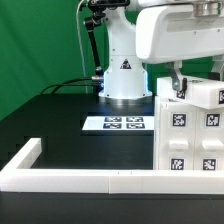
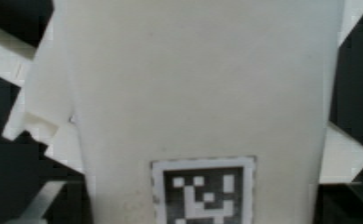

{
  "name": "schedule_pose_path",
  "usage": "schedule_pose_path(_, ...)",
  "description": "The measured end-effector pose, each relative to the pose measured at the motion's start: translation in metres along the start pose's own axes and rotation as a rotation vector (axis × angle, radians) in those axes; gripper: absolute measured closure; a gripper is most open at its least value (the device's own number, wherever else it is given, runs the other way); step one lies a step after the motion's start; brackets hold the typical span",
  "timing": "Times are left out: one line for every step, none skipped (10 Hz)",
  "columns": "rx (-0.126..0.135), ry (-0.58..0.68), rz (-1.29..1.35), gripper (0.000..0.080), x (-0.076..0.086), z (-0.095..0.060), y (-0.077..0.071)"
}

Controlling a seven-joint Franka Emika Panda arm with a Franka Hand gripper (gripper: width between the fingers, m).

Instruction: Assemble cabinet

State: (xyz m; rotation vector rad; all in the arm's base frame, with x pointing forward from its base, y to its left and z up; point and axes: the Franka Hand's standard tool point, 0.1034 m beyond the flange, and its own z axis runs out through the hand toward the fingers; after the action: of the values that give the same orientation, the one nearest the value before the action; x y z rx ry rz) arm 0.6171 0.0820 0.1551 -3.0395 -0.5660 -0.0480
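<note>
The cabinet body stands upright at the exterior view's right, against the rim bar, likely braced for fitting. The arm hangs above it; a tagged panel fills the wrist view. Jaws: closed on a white tagged block.

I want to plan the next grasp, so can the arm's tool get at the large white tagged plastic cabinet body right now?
No: the tool sits right at the top of the large white tagged plastic cabinet body, but the white tagged block it already holds stands between them.
</note>
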Motion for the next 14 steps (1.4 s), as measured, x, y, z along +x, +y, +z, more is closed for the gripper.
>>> schedule_pose_path(-0.001, 0.021, 0.115, 0.0243, -0.0003, -0.0006, 0.0009)
schedule_pose_path(-0.005, 0.04, 0.208, 0.0242, -0.0021, -0.001, -0.0004)
schedule_pose_path(-0.005, 0.059, 0.352, 0.0242, -0.0043, -0.0012, -0.0038)
schedule_pose_path(-0.006, 0.072, 0.442, 0.0242, -0.0055, -0.0019, -0.0048)
schedule_pose_path(-0.004, 0.077, 0.509, 0.0242, -0.0049, -0.0021, -0.0042)
schedule_pose_path(0.0, 0.08, 0.609, 0.0242, -0.0044, -0.0022, -0.0033)
schedule_pose_path(0.004, 0.081, 0.7, 0.0242, -0.0045, -0.002, -0.0025)
schedule_pose_path(0.007, 0.081, 0.778, 0.0242, -0.0047, -0.0021, -0.0019)
schedule_pose_path(0.009, 0.081, 0.841, 0.0242, -0.0049, -0.002, -0.0013)
schedule_pose_path(0.015, 0.081, 0.915, 0.0242, -0.0049, -0.002, -0.0011)
schedule_pose_path(0.016, 0.081, 0.955, 0.0242, -0.005, -0.0018, -0.0008)
schedule_pose_path(0.021, 0.08, 1.05, 0.0242, -0.0051, -0.0018, -0.0004)
schedule_pose_path(0.024, 0.08, 1.093, 0.0242, -0.0052, -0.0017, -0.0002)
schedule_pose_path(0.031, 0.078, 1.179, 0.0242, -0.0054, -0.0016, 0.0002)
